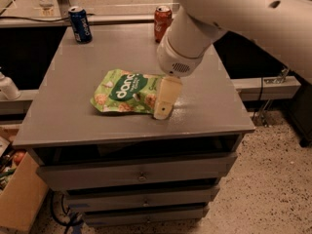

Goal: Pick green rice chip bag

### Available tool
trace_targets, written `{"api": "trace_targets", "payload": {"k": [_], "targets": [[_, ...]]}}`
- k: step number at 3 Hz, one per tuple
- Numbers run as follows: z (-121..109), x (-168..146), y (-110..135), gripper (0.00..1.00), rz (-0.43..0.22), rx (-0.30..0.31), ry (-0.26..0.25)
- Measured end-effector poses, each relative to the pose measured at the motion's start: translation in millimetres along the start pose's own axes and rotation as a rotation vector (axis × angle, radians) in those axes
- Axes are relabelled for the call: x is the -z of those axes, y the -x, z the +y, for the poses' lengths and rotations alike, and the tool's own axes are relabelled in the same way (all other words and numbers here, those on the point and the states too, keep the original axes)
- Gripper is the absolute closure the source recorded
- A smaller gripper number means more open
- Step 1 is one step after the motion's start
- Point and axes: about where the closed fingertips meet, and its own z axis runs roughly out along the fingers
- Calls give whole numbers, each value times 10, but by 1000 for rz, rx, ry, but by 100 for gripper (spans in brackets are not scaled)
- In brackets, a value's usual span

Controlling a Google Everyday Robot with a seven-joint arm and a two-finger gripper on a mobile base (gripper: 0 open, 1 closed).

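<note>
The green rice chip bag (125,92) lies flat on the grey cabinet top (204,101), left of centre. It is light green with a dark green oval logo and pictures of tan chips. My gripper (164,100) hangs from the big white arm, right at the bag's right edge and covering that edge. Only one cream-coloured finger shows, pointing down toward the cabinet top.
A blue can (80,24) stands at the back left corner and a red can (162,17) at the back middle. The cabinet has drawers below. A white bottle (7,87) sits at the left, and a cardboard box (17,194) stands on the floor.
</note>
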Motion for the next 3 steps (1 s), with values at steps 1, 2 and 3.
{"api": "trace_targets", "payload": {"k": [1, 2, 3], "targets": [[-95, -201, 167, 0, -12, -2, -7], [-209, -389, 257, 2, 3, -6, -16], [-234, -558, 278, 21, 27, -7, -29]]}}
